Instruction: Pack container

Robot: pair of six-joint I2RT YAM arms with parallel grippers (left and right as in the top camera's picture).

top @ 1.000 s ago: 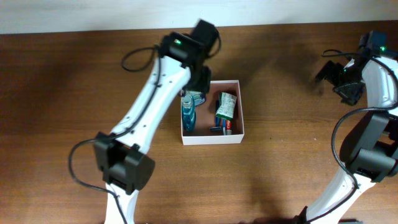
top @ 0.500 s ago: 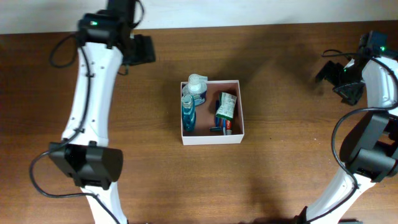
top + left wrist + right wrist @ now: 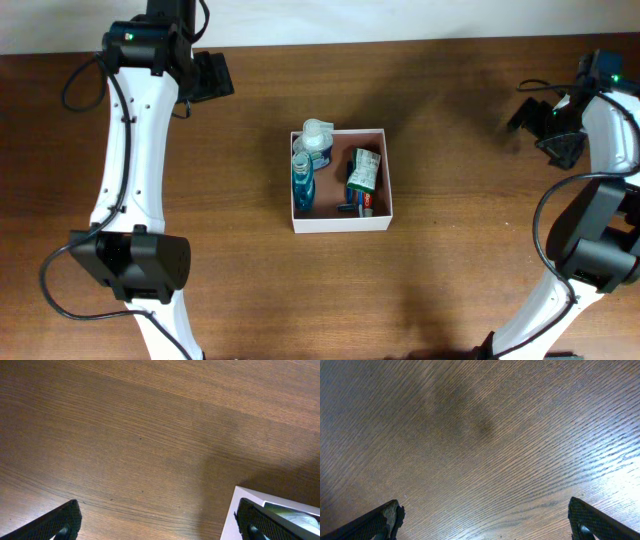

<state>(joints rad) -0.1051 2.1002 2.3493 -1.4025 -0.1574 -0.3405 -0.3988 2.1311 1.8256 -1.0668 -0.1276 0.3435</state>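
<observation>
While both arms stood back from the middle, the wooden table (image 3: 450, 260) carried the container (image 3: 340, 222) near its centre, a shallow square box with white walls and a pinkish inside, its sides square to the table edges. The left arm (image 3: 125, 170) reached up the far-left side and the right arm (image 3: 615, 140) curled at the far-right edge.

The box lay to the right of the left gripper (image 3: 213, 76) and closer to the robot's bases, and to the left of the right gripper (image 3: 533, 118). The left one looked the nearer of the two, so any further placing would probably fall to it.

In the left wrist view the left gripper (image 3: 160, 521) had its jaws spread wide with nothing between them, over bare wood. A white edge at the lower right (image 3: 228, 522) was probably a corner of the box. The right gripper (image 3: 487, 521) was likewise spread and empty above plain wood.

Inside, a teal bottle (image 3: 303, 186) lay along the left wall, its long axis running near to far. A pale capped bottle (image 3: 316, 140) sat at the far-left corner, poking over the rim. A green-labelled pack (image 3: 364, 170) lay in the right half. Small blue and red items (image 3: 358, 206) by the near wall were too small to name.
</observation>
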